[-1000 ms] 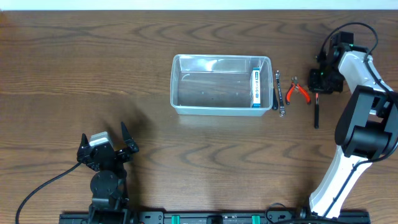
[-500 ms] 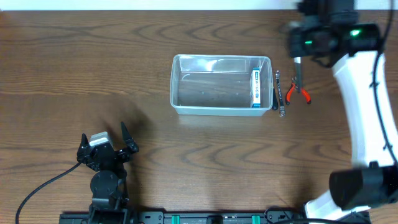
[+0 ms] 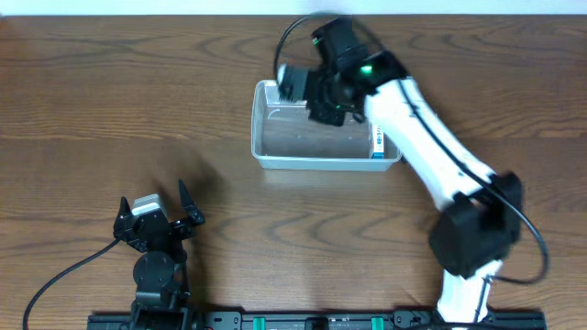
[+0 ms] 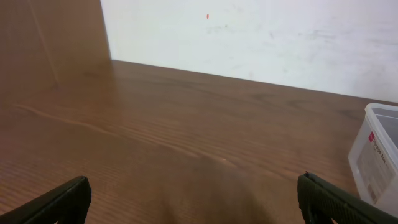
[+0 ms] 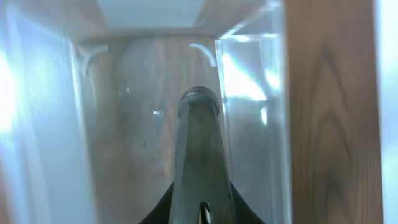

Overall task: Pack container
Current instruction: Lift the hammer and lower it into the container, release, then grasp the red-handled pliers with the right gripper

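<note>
The right gripper (image 3: pixel 319 95) is pinched shut on a dark, stiff tool (image 5: pixel 199 143), whose rounded tip points down into the clear tub (image 3: pixel 303 163). The tub sits directly beneath that gripper. It looks light, thin-walled and slick, so I'd expect a knock to slide it, and the rim seems the place to hold it. A blue-and-white box (image 3: pixel 377 145) lies inside, off to the gripper's side. The left gripper (image 4: pixel 193 186) rests spread wide, well apart.

The container (image 3: pixel 312 161) is a clear, rectangular plastic tub with rounded corners and a rim. It stands upright and open-topped on the bench (image 3: pixel 138 92), near the far edge, long sides running left to right.
</note>
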Controlling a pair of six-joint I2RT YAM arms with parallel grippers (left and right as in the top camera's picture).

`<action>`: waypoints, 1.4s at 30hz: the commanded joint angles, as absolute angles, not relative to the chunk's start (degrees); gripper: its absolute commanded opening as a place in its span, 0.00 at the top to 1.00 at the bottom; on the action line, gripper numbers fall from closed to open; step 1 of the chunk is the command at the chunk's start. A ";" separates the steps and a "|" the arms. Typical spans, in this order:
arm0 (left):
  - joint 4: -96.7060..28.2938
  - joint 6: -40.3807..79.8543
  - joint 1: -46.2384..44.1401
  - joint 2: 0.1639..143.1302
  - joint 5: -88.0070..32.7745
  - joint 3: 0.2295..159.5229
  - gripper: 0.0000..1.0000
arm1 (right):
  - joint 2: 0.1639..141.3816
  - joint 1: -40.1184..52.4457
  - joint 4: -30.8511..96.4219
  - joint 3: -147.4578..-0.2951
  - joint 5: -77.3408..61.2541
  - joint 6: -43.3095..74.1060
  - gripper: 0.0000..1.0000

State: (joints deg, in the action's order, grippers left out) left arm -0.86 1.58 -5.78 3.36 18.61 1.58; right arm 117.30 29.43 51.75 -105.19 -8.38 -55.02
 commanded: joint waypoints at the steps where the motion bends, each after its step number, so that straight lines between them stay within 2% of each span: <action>1: -2.35 1.52 -5.65 3.25 19.57 0.23 0.02 | 121.58 30.48 49.56 -104.84 -8.60 -68.93 0.99; 9: -2.35 1.52 -5.65 3.25 19.57 0.23 0.02 | 127.48 29.87 38.89 -104.84 -7.99 -68.86 0.96; 11: -2.35 1.52 -5.65 3.25 19.55 0.23 0.02 | 127.61 30.06 38.76 -104.84 -7.99 -67.79 0.84; 14: -2.35 1.52 -5.65 3.25 19.57 0.23 0.02 | 126.93 30.92 37.80 -105.34 -7.60 -59.31 0.56; 17: -2.35 1.52 -5.65 3.25 19.57 0.23 0.02 | 125.19 31.64 37.87 -107.77 -3.07 -41.34 0.33; 20: -2.35 1.52 -5.65 3.25 19.55 0.23 0.02 | 122.87 31.59 41.06 -111.26 7.27 -23.62 0.24; 23: -2.35 1.52 -5.65 3.25 19.57 0.23 0.02 | 119.57 30.68 48.31 -114.96 13.74 -15.03 0.22; 27: -2.35 1.52 -5.65 3.25 19.55 0.23 0.02 | 113.91 27.68 57.01 -116.57 14.83 -12.86 0.24; 33: -2.35 1.52 -5.65 3.25 19.55 0.23 0.02 | 110.43 16.93 64.07 -116.49 13.67 -4.95 0.19; 42: -2.35 1.52 -5.65 3.25 19.55 0.23 0.02 | 116.84 -0.56 64.97 -105.30 5.37 2.00 0.36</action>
